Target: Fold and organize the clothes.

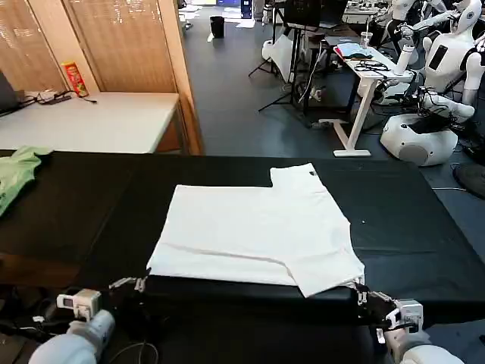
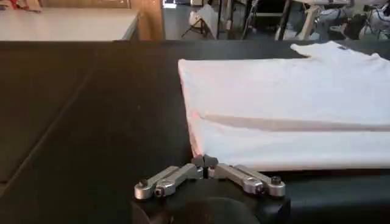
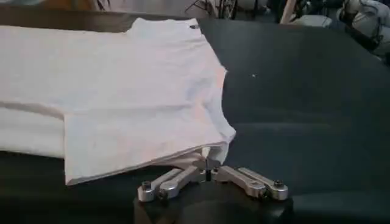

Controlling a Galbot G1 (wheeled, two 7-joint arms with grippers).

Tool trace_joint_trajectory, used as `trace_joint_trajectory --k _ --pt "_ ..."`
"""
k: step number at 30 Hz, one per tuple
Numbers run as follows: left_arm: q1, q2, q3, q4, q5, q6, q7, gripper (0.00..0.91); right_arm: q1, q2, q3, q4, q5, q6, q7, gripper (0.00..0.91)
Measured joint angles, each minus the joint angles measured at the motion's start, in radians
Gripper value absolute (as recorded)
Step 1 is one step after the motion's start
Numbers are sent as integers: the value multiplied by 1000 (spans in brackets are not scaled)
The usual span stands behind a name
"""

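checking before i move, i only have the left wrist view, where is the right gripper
Observer: The right gripper sits at the near table edge, by the T-shirt's near right corner.
Operator: is it holding the shirt
Observer: No. In its wrist view the right gripper is spread open, with the shirt corner lying just beyond it.
Operator: anything else on the table
Observer: A light green garment lies at the far left of the black table, apart from the shirt.
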Motion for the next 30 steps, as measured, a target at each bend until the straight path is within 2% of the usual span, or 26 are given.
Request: trace_joint_trajectory --k 6,10,15,22,30 --pt "49 -2 -38 -48 45 43 -6 878 -40 -1 7 69 2 -1 6 878" --pt "40 -15 -47 -79 33 87 -32 878 -16 -16 24 87 59 0 26 878" --pt "-40 -15 -51 -79 -11 115 -48 878 80 -66 23 50 131 63 27 878" --pt "-258 2 3 24 -139 109 -22 878 350 -133 -48 -145 169 111 39 878" --pt "-601 -10 136 281 -185 114 -13 878 680 -156 -195 -452 166 128 54 878"
